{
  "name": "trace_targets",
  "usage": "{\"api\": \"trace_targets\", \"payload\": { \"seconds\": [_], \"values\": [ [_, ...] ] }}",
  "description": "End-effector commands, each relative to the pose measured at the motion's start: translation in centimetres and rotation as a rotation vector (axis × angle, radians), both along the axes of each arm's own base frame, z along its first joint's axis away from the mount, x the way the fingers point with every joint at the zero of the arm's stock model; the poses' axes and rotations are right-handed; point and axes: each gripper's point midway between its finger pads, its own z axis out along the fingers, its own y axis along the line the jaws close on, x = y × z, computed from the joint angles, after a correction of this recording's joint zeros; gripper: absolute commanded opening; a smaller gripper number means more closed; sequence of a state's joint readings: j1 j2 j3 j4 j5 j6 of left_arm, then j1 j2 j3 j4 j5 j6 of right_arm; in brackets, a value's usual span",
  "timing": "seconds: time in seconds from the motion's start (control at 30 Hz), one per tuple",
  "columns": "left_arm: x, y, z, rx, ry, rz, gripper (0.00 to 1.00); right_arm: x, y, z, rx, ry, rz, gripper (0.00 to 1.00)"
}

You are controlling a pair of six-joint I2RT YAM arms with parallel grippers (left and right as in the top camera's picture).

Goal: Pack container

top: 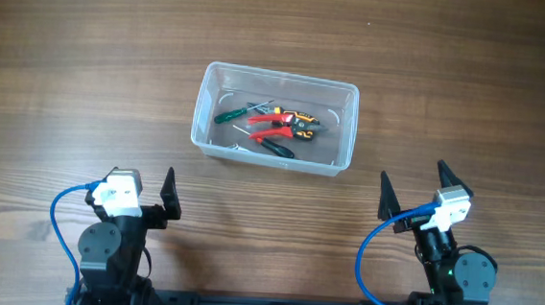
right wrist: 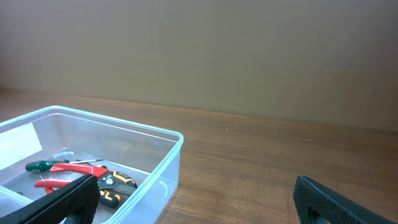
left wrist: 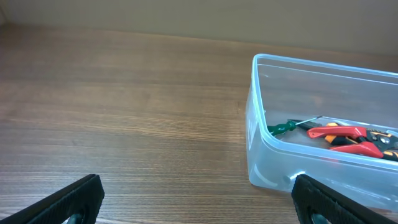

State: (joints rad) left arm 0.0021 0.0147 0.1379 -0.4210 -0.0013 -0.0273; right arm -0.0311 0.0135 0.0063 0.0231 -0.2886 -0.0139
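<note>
The container (top: 283,74) is a clear plastic tub in the middle of the wooden table. Inside lie a green-handled screwdriver (top: 232,114), red-handled pliers (top: 273,121), black and orange pliers (top: 303,126) and a second dark green screwdriver (top: 276,148). My left gripper (top: 138,194) is open and empty near the front edge, left of the tub. My right gripper (top: 414,188) is open and empty to the front right. The left wrist view shows the left gripper (left wrist: 199,208), the tub's wall (left wrist: 273,162) and the screwdriver (left wrist: 283,128). The right wrist view shows the right gripper (right wrist: 196,205), the rim (right wrist: 112,122) and the pliers (right wrist: 68,169).
Blue cables (top: 61,217) loop beside each arm base at the table's front edge. A plain beige wall (right wrist: 199,50) stands behind the table's far edge. The wooden tabletop (top: 85,82) surrounds the tub on all sides.
</note>
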Motion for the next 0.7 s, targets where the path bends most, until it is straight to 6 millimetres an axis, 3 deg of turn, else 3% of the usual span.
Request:
{"api": "trace_targets", "payload": {
  "seconds": [0.0,0.67],
  "values": [
    [-0.19,-0.2,-0.71,0.015,0.022,-0.017,1.0,-0.17,0.42,0.31,-0.013,-0.018,0.022,1.0],
    [-0.24,-0.2,-0.89,0.015,0.03,-0.017,1.0,-0.17,0.41,0.31,-0.012,-0.018,0.022,1.0]
  ]
}}
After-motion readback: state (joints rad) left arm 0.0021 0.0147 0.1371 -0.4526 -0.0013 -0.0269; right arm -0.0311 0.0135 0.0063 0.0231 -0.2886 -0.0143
